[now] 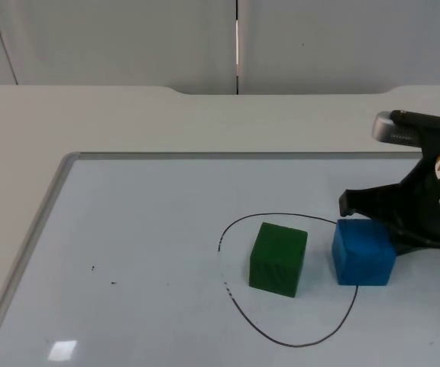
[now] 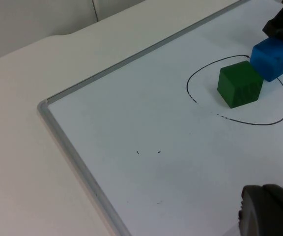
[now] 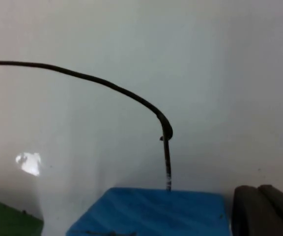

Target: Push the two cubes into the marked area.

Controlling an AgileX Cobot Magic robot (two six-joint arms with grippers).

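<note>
A green cube (image 2: 240, 83) sits inside a black drawn line (image 2: 230, 118) on the whiteboard (image 2: 146, 128). A blue cube (image 2: 273, 58) stands just beside it, on the line.

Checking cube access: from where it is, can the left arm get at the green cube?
Probably yes. The whiteboard between the left gripper and the green cube lies bare; the blue cube and right gripper sit on its far side.

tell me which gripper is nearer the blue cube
The right. The right gripper sits against the blue cube on its far right side, at the edge of the drawn outline. The left gripper waits far off across the whiteboard.
</note>
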